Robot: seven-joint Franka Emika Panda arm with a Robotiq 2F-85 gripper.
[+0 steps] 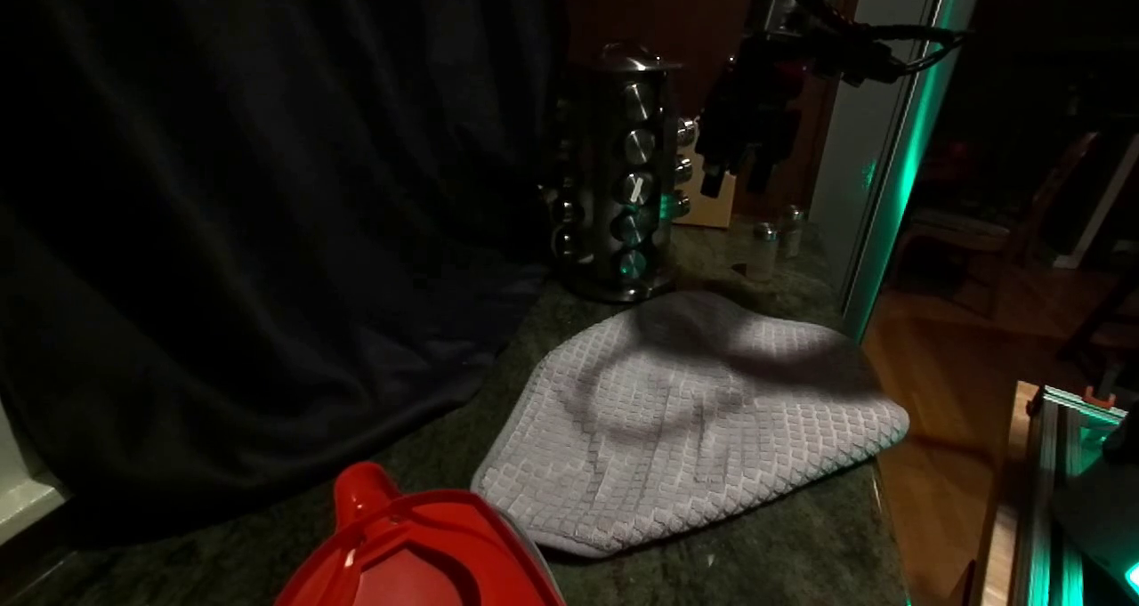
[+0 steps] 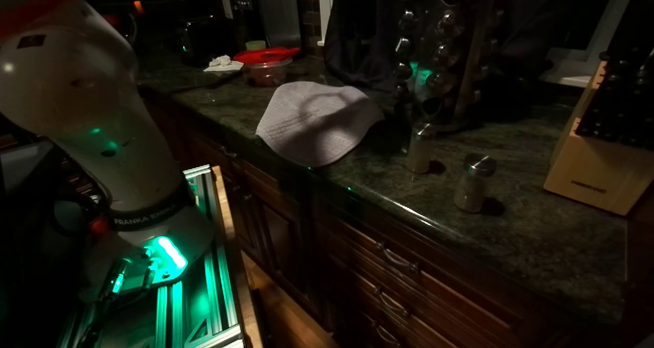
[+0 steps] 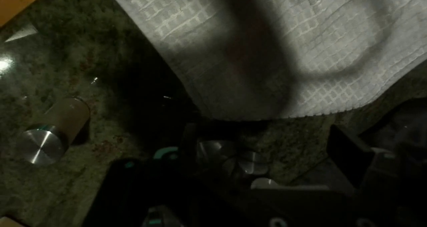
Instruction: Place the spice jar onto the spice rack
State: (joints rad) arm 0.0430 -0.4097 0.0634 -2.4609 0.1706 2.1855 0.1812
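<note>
The dark round spice rack [image 1: 634,61] stands upright on the counter, with shiny silver jar caps in stacked rows. It also shows in an exterior view [image 2: 469,67], its top cut off. Two spice jars with silver caps, a nearer one [image 2: 470,187] and a farther one [image 2: 420,151], stand upright on the counter near the rack. One spice jar [image 3: 55,133] shows at the left in the wrist view. My gripper [image 1: 735,183] is open, raised beside the rack and above the counter. Its fingers are wide apart in the wrist view [image 3: 268,143], with rack caps visible beyond; it seems empty.
A grey knit cloth [image 1: 694,428] lies in front of the rack. A wooden knife block [image 2: 582,184] stands behind the jars. A red-lidded container [image 2: 265,64] and a dark curtain [image 1: 267,188] are also there. The counter edge [image 2: 398,205] runs close to the jars. The scene is dim.
</note>
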